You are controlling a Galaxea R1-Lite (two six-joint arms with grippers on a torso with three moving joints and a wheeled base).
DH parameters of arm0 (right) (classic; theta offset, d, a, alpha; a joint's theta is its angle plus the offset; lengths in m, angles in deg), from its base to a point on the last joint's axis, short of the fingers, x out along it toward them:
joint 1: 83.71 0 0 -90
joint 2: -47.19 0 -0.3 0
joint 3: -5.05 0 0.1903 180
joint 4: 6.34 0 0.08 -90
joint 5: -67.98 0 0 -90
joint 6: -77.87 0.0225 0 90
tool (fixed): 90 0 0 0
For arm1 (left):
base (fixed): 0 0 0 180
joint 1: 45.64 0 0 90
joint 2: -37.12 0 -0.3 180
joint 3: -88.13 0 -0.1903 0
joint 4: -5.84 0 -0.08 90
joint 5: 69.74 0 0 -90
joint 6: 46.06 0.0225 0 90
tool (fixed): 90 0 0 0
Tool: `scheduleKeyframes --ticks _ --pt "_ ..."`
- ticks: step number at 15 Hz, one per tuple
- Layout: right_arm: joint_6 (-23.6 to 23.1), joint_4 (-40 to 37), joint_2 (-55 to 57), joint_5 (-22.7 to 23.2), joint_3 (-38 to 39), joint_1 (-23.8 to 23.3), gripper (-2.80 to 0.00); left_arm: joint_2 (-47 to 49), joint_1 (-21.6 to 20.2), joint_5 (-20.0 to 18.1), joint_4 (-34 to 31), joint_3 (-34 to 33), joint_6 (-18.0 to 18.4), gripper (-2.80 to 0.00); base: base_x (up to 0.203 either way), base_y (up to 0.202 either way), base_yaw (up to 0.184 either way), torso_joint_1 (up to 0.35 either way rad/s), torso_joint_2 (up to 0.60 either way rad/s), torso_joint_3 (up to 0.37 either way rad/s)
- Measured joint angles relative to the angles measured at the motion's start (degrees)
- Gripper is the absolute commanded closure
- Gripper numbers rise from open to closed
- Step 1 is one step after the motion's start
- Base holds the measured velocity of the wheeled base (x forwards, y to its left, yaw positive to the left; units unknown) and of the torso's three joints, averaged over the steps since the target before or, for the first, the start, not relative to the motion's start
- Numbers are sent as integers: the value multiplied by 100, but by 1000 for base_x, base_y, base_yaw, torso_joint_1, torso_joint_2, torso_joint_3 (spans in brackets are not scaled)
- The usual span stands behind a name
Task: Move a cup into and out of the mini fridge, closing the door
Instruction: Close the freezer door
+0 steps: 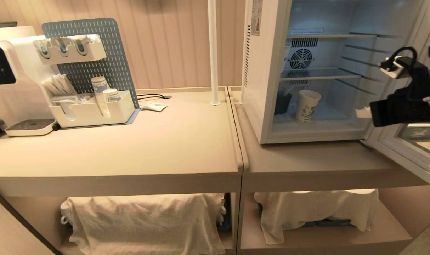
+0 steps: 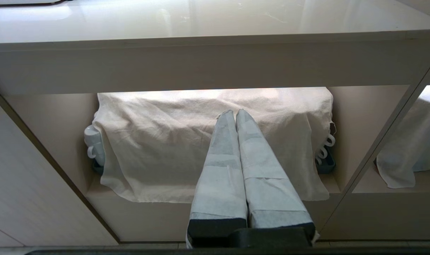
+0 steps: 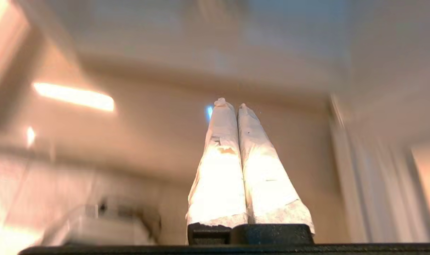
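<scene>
Head view shows the mini fridge (image 1: 268, 88) standing on the tabletop (image 1: 307, 159), its door (image 1: 409, 148) swung wide to the right, so the interior is open to reach. On the fridge floor, left of centre and below the round rear fan (image 1: 300, 58), stands the cup (image 1: 307, 105). It sits upright or nearly so, mouth up, long axis roughly vertical, blue print facing outward. I judge it was set that way so it stays stable and can be grasped from the side later.

At the fridge's edge on the right, outside the opening and apart from the cup, hangs the right pincer (image 1: 363, 112), pointing toward the interior. Its wrist view shows the two padded fingers (image 3: 218, 170) pressed together with nothing between them, so it holds nothing. With the cup already inside, the arm seems placed by the door's side ready to push it closed; that is my reading, not something shown.

Far from the fridge, the left pincer (image 2: 235, 115) is parked low, facing the cloth-covered shelf (image 2: 215, 141) under the tabletop, fingers also closed together and empty.
</scene>
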State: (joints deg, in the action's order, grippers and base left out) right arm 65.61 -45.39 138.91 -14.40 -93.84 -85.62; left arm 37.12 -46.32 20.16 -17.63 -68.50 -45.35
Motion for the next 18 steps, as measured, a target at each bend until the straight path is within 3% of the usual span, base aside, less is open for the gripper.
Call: scheduleKeyframes --ticks 3,7,12,14,16,18 --pt "-44 -1291 -1274 -361 782 -258 0 0 0 1 0 0 0 0 0 0 0 0 0 0" --pt "-60 -1558 -3380 -761 3010 -467 0 0 0 -1 0 0 -2 0 0 0 0 0 0 0" --pt "-44 -671 -5934 -1072 5776 -553 0 0 0 1 0 0 0 0 0 0 0 0 0 0" --pt "-45 -17 -6615 -985 6421 -543 0 0 0 2 2 0 0 0 0 0 0 0 0 0" --pt "-66 426 -7142 -502 6830 -529 0 0 0 2 2 0 0 0 0 0 0 0 0 0" --pt "-64 1250 -7392 -382 7182 -514 0 0 0 -1 4 0 -1 0 0 0 0 0 0 0"
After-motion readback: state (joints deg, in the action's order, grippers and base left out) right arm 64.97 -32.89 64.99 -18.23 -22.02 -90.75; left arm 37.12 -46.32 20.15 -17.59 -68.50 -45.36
